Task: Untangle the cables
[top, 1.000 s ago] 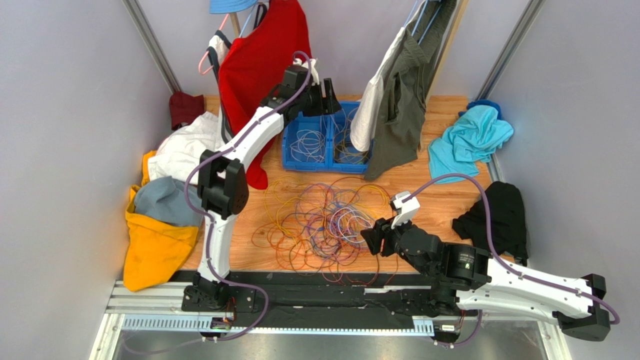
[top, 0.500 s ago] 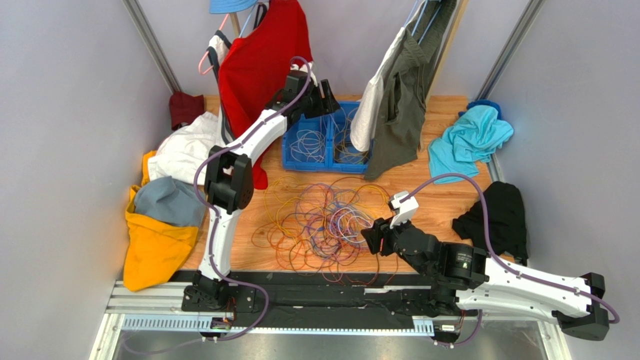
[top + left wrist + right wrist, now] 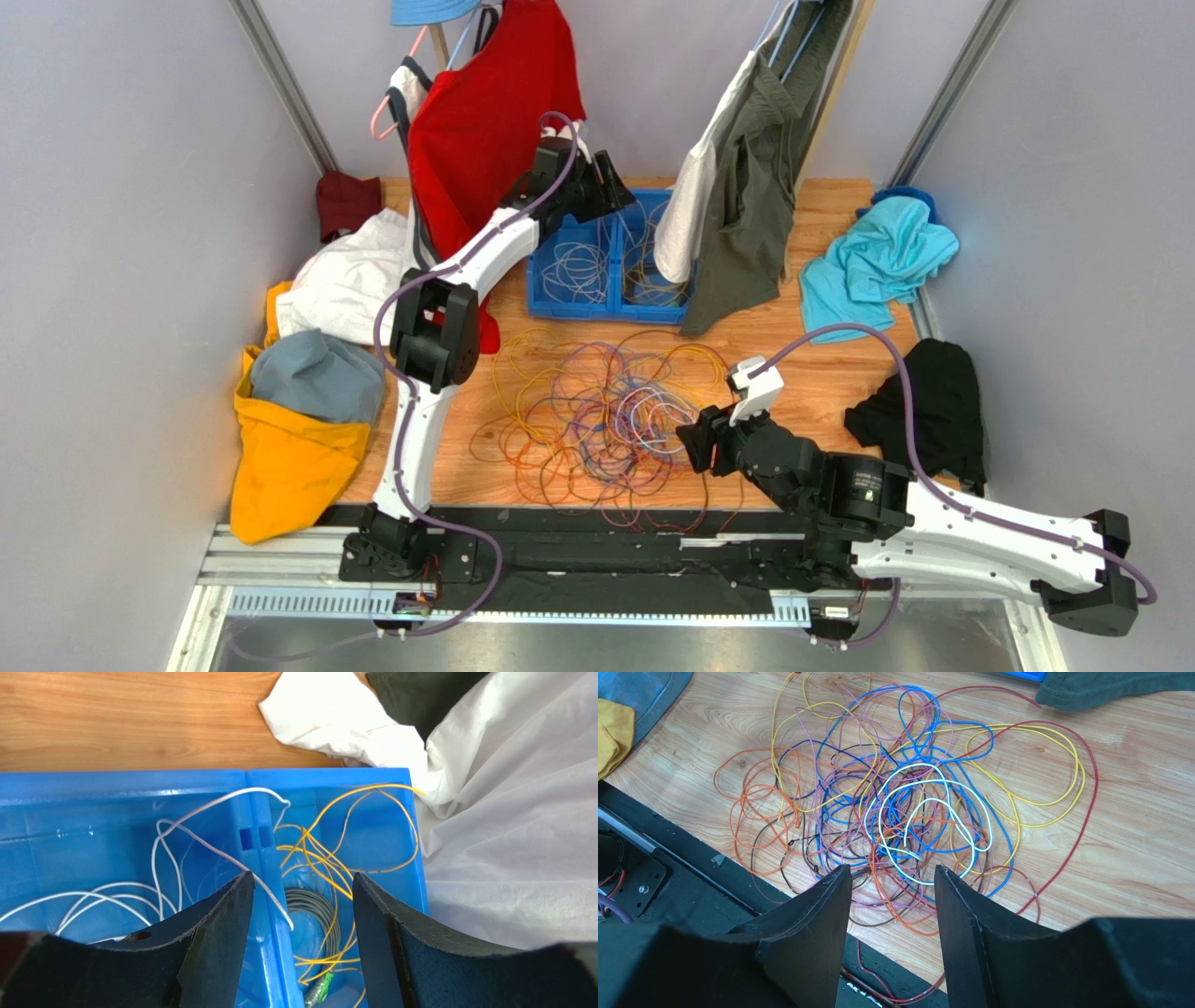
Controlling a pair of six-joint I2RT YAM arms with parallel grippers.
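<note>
A tangle of thin cables point(image 3: 596, 413), orange, yellow, purple, red, blue and white, lies on the wooden table; the right wrist view shows it point(image 3: 899, 812) spread ahead of the fingers. My right gripper point(image 3: 690, 445) is open and empty, raised at the tangle's right edge; in its own view point(image 3: 892, 875) the cables lie between and beyond the fingertips. My left gripper point(image 3: 620, 182) is open and empty above the blue bin point(image 3: 606, 266). In its own view point(image 3: 302, 882) white cables point(image 3: 168, 875) lie in the left compartment and yellow cables point(image 3: 337, 854) in the right.
Clothes hang at the back: a red shirt point(image 3: 484, 126) and grey and white garments point(image 3: 744, 182). Piles of cloth lie at the left point(image 3: 302, 406), a teal cloth point(image 3: 877, 259) and a black cloth point(image 3: 933, 406) at the right. A black rail point(image 3: 617, 539) runs along the near edge.
The left arm's elbow has shifted a little to the right and up while its gripper stays above the bin. The right arm has hardly moved.
</note>
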